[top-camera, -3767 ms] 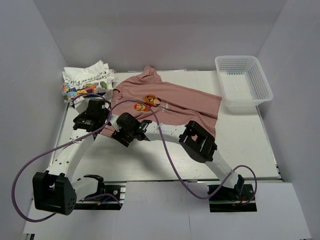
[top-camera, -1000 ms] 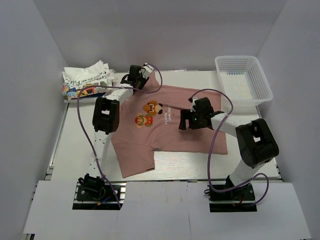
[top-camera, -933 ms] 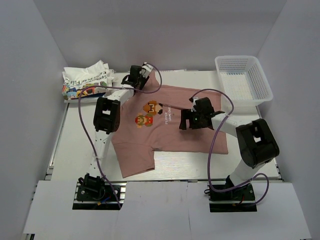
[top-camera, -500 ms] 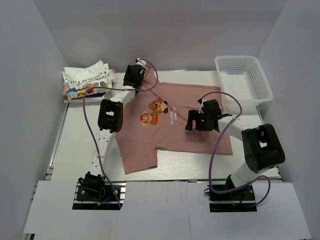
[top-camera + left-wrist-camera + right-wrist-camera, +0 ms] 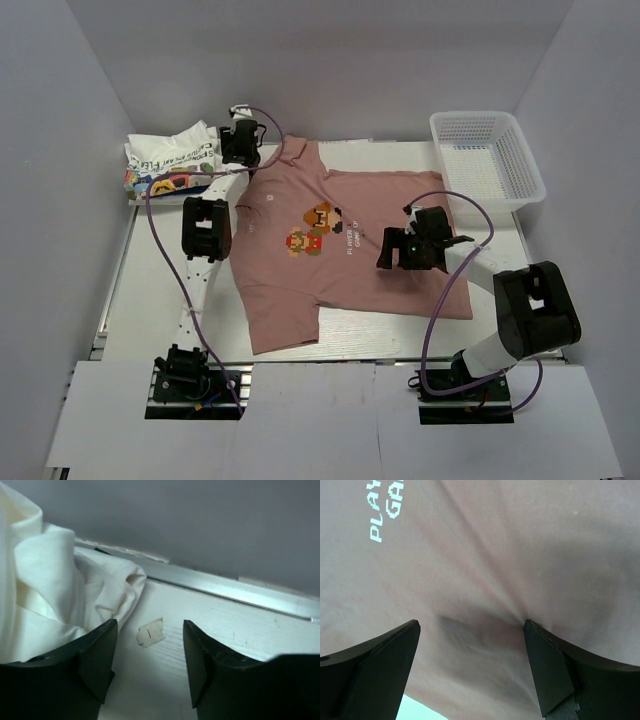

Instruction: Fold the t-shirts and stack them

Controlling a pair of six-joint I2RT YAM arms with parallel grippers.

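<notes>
Pink tee (image 5: 300, 270) print-up, roughly flat, mid-table; white tee (image 5: 175, 160) bunched at far-left corner. Both judged light, limp, non-fragile: pinch at shoulder seams or hem corners (single thin layer may slip). Left gripper (image 5: 150, 640) spread, empty, just beside white tee. Right gripper (image 5: 470, 630) spread wide over pink cloth; contact unclear. Left arm covers pink tee's left edge; white tee's outline unreadable.
</notes>
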